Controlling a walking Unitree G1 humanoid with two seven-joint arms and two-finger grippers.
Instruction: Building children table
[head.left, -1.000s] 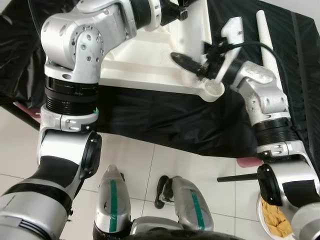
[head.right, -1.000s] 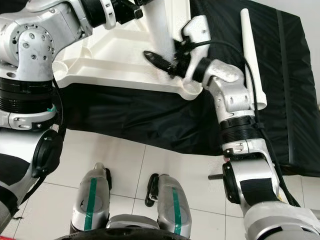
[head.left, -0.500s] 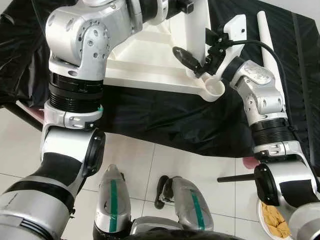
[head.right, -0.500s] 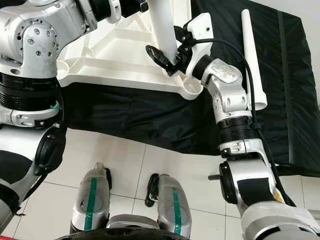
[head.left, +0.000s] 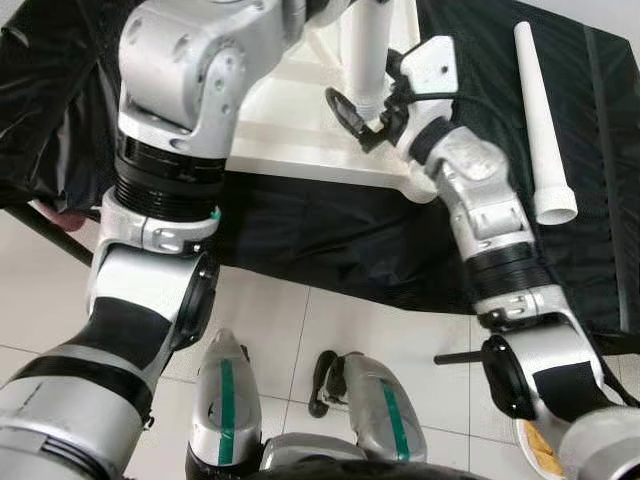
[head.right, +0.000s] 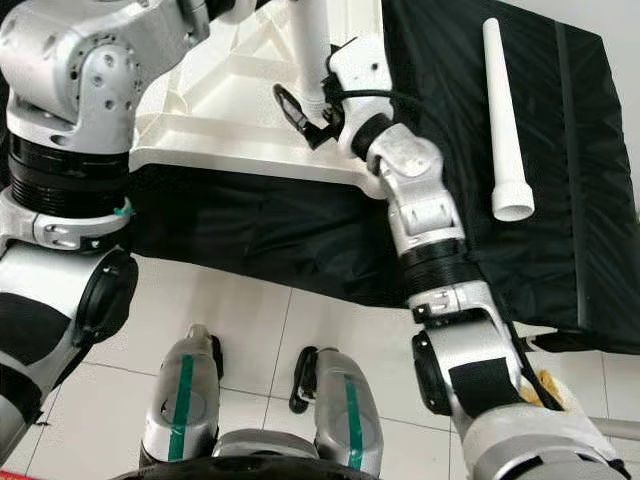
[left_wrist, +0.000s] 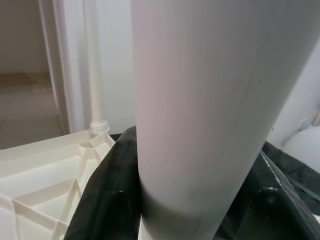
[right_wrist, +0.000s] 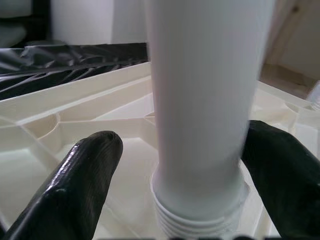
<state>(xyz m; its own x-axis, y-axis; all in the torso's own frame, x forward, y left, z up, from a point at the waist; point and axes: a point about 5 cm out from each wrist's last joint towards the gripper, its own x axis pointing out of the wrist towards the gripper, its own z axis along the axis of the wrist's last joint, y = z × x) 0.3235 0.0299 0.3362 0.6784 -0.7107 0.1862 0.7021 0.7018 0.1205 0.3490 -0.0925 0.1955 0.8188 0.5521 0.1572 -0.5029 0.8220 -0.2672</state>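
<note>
While the leg (right_wrist: 200, 100) is clasped between the two black fingers (left_wrist: 105, 200) of the left gripper (left_wrist: 190, 210), the right gripper (right_wrist: 185, 170) is set about its lower end with fingers spread, a gap being left on one side only. From the wrist views the step in hand is judged to be the seating of the leg in a socket of the tabletop (head.left: 290, 130). For this to be done well, the leg should be kept upright and square to the socket, and it should be turned evenly, so that the ridged collar seen at its foot is not crossed or jammed. The right gripper is best closed low on the leg before any turning is tried, and the left hold eased only then.

White plastic is seen throughout. The tabletop lies upside down on a black sheet (head.right: 560, 200), its ribbed underside and round corner sockets facing up. The leg stands upright on it, near its right edge. A second leg (head.right: 500, 110), tapered and flared at one end, lies loose on the sheet, well apart to the right.
</note>
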